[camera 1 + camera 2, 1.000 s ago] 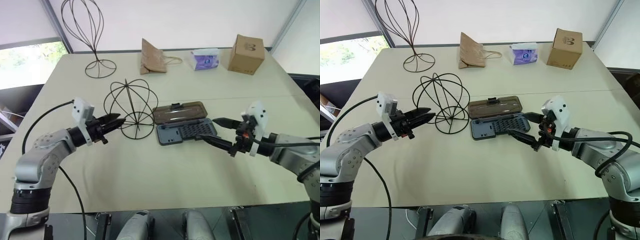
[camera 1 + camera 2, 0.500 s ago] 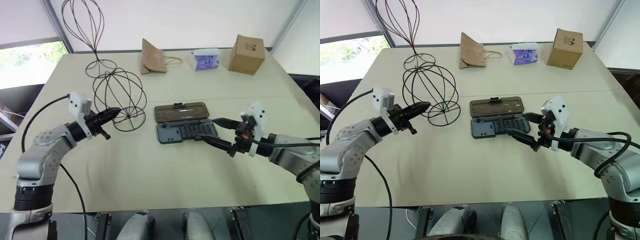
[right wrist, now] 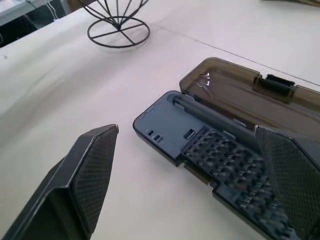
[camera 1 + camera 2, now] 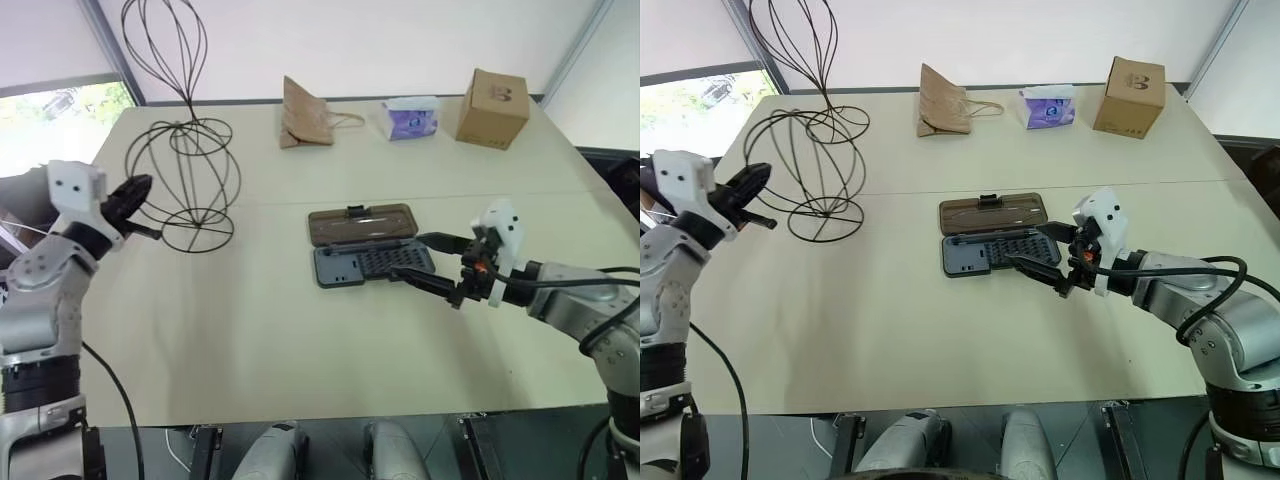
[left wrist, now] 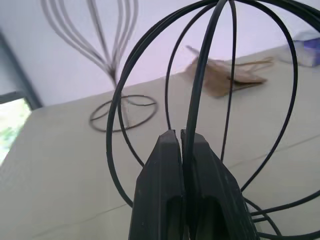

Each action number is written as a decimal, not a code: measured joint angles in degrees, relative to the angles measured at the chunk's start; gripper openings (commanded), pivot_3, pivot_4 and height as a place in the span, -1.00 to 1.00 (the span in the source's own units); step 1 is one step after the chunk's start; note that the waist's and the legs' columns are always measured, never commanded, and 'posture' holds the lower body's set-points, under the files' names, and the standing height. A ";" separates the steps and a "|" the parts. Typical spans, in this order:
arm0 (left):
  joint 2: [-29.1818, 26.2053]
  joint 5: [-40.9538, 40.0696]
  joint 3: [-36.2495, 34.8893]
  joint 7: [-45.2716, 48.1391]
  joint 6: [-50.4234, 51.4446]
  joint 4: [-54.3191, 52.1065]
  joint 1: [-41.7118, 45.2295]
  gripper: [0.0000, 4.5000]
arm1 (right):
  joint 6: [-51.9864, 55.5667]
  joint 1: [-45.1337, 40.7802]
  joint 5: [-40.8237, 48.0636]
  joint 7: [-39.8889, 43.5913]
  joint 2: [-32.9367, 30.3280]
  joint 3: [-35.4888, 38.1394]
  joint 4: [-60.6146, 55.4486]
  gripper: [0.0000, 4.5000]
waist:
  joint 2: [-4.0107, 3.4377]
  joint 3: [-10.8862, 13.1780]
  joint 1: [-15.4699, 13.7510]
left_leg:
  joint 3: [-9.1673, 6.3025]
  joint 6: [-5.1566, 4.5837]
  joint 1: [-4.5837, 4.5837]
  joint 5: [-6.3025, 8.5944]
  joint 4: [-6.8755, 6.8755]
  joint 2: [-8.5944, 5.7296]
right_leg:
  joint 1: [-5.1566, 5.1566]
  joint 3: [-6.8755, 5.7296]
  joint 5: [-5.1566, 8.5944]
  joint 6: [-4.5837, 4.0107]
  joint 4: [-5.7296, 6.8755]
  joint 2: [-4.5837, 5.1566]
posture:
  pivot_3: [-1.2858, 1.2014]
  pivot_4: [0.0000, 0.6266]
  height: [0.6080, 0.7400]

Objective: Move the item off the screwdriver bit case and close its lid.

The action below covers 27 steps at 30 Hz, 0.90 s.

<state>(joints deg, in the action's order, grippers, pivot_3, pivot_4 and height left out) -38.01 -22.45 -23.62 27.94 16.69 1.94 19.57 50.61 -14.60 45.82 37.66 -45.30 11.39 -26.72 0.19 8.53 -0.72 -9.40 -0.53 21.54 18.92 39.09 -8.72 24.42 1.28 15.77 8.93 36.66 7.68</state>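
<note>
Black thin-wire sphere frame [image 4: 182, 185]: pinched in left end effector [image 4: 135, 189], well clear of open dark grey bit case [image 4: 372, 264] (brown lid [image 4: 360, 224] flat on worktop); right end effector [image 4: 428, 262] spread beside it, lid-closing next.

Bright, even daylight on my feed, strongest from the window [image 4: 60, 105] at far left, blown out there. Shadows on the table [image 4: 300, 330] are faint. Left wrist view: close fingers [image 5: 165, 200] soft, background hazy.

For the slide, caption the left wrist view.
Left gripper pinching a wire of the sphere frame, teardrop stand behind.
</note>
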 measured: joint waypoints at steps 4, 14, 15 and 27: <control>0.22 1.86 -2.15 -3.70 -2.00 0.63 -1.60 -0.98 | -0.36 -0.11 -0.21 0.49 0.04 -0.49 0.12 1.00 | 0.02 0.01 -0.08 | -0.01 0.00 0.00 0.00 0.01 0.00 | -0.01 -0.01 0.00 0.00 0.00 0.00 | 0.03 -0.52 1.00; 2.60 4.39 -7.72 -12.33 -4.77 0.98 -7.81 -0.98 | -0.58 -1.57 -0.96 1.43 0.10 -1.50 1.72 1.00 | 0.02 0.01 0.01 | 0.00 0.00 0.00 0.00 0.00 0.00 | 0.01 0.00 0.00 0.00 0.02 0.01 | 0.03 -0.52 1.00; 3.19 4.30 -7.76 -12.39 -4.76 0.24 -8.72 -0.98 | -0.58 -1.59 -1.10 1.52 0.10 -1.53 1.74 1.00 | 0.02 0.00 -0.07 | 0.00 0.00 0.00 0.00 0.01 0.00 | -0.01 0.00 0.00 0.00 0.02 0.01 | 0.03 -0.52 1.00; 7.01 3.01 -7.61 -13.52 -3.31 -4.63 -13.11 0.99 | -0.64 -2.31 -1.94 2.63 0.10 -1.88 2.50 1.00 | 0.06 -0.02 -0.04 | 0.01 0.00 -0.01 0.00 0.05 0.00 | -0.04 0.00 0.00 0.00 0.03 0.02 | 0.03 -0.52 1.00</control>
<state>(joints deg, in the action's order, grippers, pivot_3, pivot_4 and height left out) -31.00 -19.44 -31.23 14.42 13.37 -2.69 6.47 49.97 -16.91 43.88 40.29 -45.20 9.52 -24.22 0.25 8.51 -0.76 -9.40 -0.53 21.53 18.92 39.14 -8.72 24.38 1.29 15.77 8.93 36.69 7.69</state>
